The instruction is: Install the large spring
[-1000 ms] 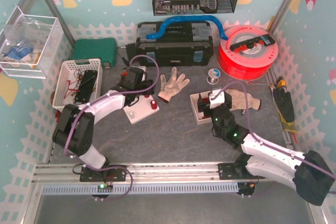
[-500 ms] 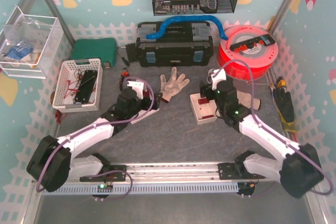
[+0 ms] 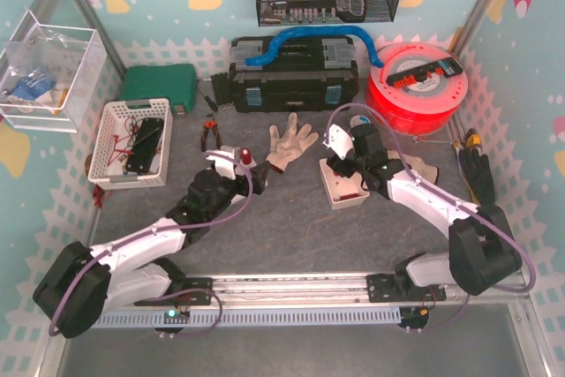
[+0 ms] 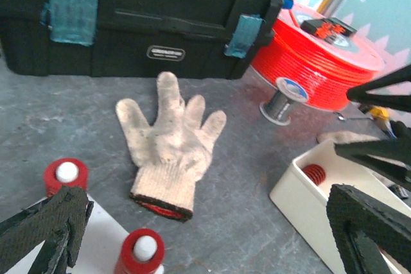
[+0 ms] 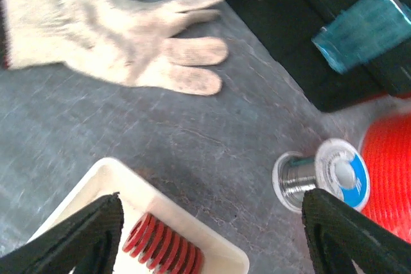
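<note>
Two hands, both released and empty. Right hand (image 5: 212, 232) hovers over white plastic tray (image 5: 103, 187) on grey surface (image 5: 192, 126). Large red coil spring (image 5: 160, 245) lies on its side inside, near the tray wall. Left hand (image 4: 205, 229) hangs above red-capped posts (image 4: 142, 248). Spring is probably stiff, light and prone to rolling. Pinch across the mid-coils, fingers clear of the wall.

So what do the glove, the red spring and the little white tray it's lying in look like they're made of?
The glove looks like knitted cotton, off-white and grubby, with a visible weave and a red-edged cuff. The spring is probably a metal coil with a red painted or coated finish, though the coating hides the metal itself. The tray looks like matte white plastic, with smooth, thick walls and rounded corners.
</note>
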### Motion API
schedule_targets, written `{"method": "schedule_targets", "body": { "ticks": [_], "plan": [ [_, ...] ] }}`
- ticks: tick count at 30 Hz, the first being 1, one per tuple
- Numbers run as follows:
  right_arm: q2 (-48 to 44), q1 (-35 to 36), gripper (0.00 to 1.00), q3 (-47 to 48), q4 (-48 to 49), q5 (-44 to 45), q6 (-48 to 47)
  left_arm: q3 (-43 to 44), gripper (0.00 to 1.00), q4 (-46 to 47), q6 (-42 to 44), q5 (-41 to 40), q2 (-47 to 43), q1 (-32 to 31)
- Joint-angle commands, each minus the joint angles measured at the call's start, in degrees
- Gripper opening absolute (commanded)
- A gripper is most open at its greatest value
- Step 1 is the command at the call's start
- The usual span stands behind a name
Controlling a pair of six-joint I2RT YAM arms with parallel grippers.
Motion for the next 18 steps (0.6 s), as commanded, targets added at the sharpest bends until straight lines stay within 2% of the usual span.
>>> {"method": "schedule_targets", "body": {
  "ticks": [1, 5, 15, 18],
  "plan": [
    [-1.61, -0.53, 0.75, -0.34, -4.90, -8.35, -14.25, -1.75, 0.99, 3.60, 1.36, -5.06, -2.61, -0.15],
    [1.11, -0.59, 0.68, 0.90, -8.47, -9.16, -17.96, -4.66, 0.99, 7.67, 2.00, -0.54, -5.25, -0.11],
    [3.31, -2.73, 0.60, 1.61, -11.35, -6.78, -24.02, -6.20, 0.99, 7.76, 1.85, -4.43, -8.79, -0.10],
    [4.64, -2.73, 0.54, 1.35, -10.96, -4.93, -25.31, -6.22, 0.99, 7.93, 1.77, -4.81, -8.60, -0.10]
  ]
}}
